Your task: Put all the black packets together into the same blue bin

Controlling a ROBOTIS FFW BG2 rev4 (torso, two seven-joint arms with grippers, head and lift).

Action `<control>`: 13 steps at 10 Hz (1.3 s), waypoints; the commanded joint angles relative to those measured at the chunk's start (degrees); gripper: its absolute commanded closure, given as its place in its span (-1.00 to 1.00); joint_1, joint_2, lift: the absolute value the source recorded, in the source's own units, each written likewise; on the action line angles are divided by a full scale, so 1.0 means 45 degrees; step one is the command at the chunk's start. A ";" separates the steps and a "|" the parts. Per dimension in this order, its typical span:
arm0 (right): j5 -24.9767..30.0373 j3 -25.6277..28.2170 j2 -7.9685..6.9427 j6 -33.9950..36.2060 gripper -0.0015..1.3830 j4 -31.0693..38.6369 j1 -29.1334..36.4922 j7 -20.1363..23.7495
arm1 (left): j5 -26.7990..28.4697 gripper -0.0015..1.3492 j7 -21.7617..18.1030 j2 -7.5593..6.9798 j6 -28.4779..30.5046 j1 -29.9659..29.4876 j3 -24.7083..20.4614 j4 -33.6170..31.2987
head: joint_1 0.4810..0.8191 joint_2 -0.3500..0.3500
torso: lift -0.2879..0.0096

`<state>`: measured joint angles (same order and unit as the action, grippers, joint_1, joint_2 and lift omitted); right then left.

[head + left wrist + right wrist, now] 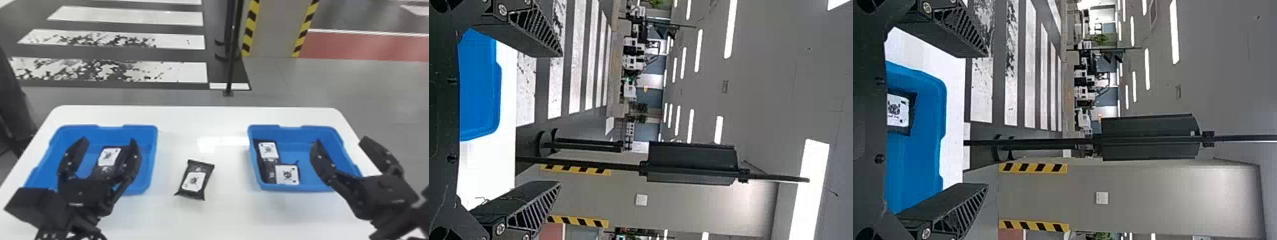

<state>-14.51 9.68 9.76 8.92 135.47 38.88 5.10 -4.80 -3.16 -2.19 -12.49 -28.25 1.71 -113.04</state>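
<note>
Found nearest, in the head view: left gripper (108, 140), fingers wide apart, seen across the left bin (154, 150); right gripper (341, 140), fingers likewise wide apart, one seen against the right bin (319, 131), the other past its outer side. Fingers confirmed apart in both wrist views, pointed out toward the room.

Next, on the table (223, 217), between the bins: middle packet (200, 169), lying flat and aslant, well apart from both grippers. Inside the left bin: left packet (102, 169), seen between the left gripper's fingers, partly covered by one; height gap impossible to judge. Inside the right bin: near packet (295, 166) and far packet (272, 162), close beside each other, toward the wall facing the middle packet; both to the left of the right gripper as seen from the head.

Labels: on each packet, a white rectangle with a dark emblem, small marks at corners. Pale print on the black wrapping too small to tell.

Farther off: black pole (233, 63) on the floor, white floor stripes (127, 17), pillar (274, 28) edged in yellow and black. Farthest, in the wrist views: ceiling lights (730, 30).
</note>
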 commanded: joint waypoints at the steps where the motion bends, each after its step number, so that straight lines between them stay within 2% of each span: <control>1: 0.0050 -0.0019 0.0000 0.0143 -0.88 -0.0027 -0.0142 0.0000 | 0.0000 -0.82 -0.0001 -0.0020 0.0024 -0.0003 0.0026 0.0010 | 0.27 -0.25 | 0.20; 2: 0.0101 -0.0273 0.0078 0.0268 -0.88 -0.0183 -0.0485 0.0020 | 0.0000 -0.82 -0.0001 -0.0020 0.0118 -0.0003 0.0026 0.0010 | 0.27 -0.25 | 0.20; 3: -0.0280 -0.1009 0.0410 0.0643 -0.88 -0.0527 -0.1079 0.0020 | 0.0000 -0.82 -0.0001 -0.0020 0.0181 0.0028 0.0051 0.0010 | 0.27 -0.24 | 0.20; 4: -0.0457 -0.1593 0.0683 0.1518 -0.88 -0.0995 -0.1923 0.0489 | 0.0000 -0.82 -0.0001 -0.0020 0.0181 0.0028 0.0076 0.0010 | 0.27 -0.19 | 0.20; 5: -0.0077 -0.1873 0.0801 0.2362 -0.88 -0.1995 -0.3142 0.1602 | 0.0000 -0.82 -0.0001 -0.0040 0.0243 0.0059 0.0076 0.0010 | 0.27 -0.08 | 0.20; 6: 0.0279 -0.2127 0.0820 0.2955 -0.88 -0.3183 -0.4329 0.2637 | 0.0000 -0.82 -0.0020 -0.0040 0.0243 0.0059 0.0102 0.0010 | 0.27 0.03 | 0.20; 7: 0.0304 -0.2660 0.0898 0.3362 -0.88 -0.4183 -0.5298 0.3282 | -0.0102 -0.82 -0.0040 -0.0040 0.0149 0.0059 0.0076 0.0010 | 0.27 0.07 | 0.20; 9: 0.0533 -0.3955 0.1015 0.3393 -0.88 -0.5652 -0.6829 0.4024 | -0.0178 -0.82 -0.0059 -0.0040 0.0118 0.0059 0.0076 0.0010 | 0.27 0.19 | 0.20; 11: 0.0457 -0.4945 0.1133 0.3799 -0.88 -0.6464 -0.7704 0.4180 | -0.0178 -0.82 -0.0079 -0.0020 0.0212 0.0059 0.0102 0.0010 | 0.27 0.35 | 0.20; 12: 0.0482 -0.5351 0.1152 0.4018 -0.88 -0.7152 -0.8204 0.4317 | -0.0229 -0.82 -0.0079 -0.0020 0.0274 0.0059 0.0102 0.0010 | 0.27 0.39 | 0.20; 13: 0.0457 -0.6265 0.1289 0.4580 -0.87 -0.8152 -0.9079 0.4434 | -0.0381 -0.82 -0.0098 -0.0020 0.0337 0.0059 0.0102 0.0010 | 0.27 0.41 | 0.20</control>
<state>-12.60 -16.53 15.29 28.24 101.08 0.02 25.07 -6.13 -3.60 -2.28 -11.06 -27.98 2.19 -112.99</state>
